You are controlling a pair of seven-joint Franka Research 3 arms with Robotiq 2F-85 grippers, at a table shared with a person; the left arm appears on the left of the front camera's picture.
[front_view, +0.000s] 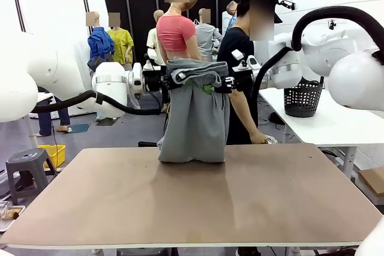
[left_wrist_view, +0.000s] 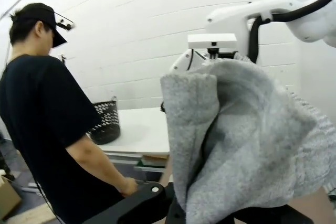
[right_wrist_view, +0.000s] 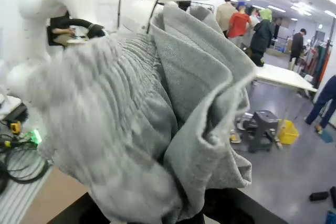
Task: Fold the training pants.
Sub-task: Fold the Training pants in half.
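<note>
While the garment is held aloft over the far edge, the scene is laid out thus, largest first:

Counter (front_view: 180, 202): a broad brown surface; bare across its near and middle parts; touched only at the far edge, it seems, by the hanging cloth.

Person (front_view: 243, 70): stood at the far side in a black top, just behind the cloth; one arm is lowered toward the counter edge; no hold on the garment can be made out.

Training pants (front_view: 195, 118): light grey jersey; hung upright between the two arms above the far edge of the counter; the top is bunched and draped over both hands; the lower end appears to rest on or just brush the counter, though contact cannot be told for certain.

Left hand (front_view: 171, 81): closed tight on the left side of the bunched top; the fingers are buried in cloth in the left wrist view.

Right hand (front_view: 225, 83): likewise clamped on the right side of the top; cloth is heaped over it in the right wrist view.

Progress: judged early to middle; the pants are lifted and hung doubled; no flat, finished fold is laid on the counter; laying down, folding over and smoothing are judged left to be done.
</note>
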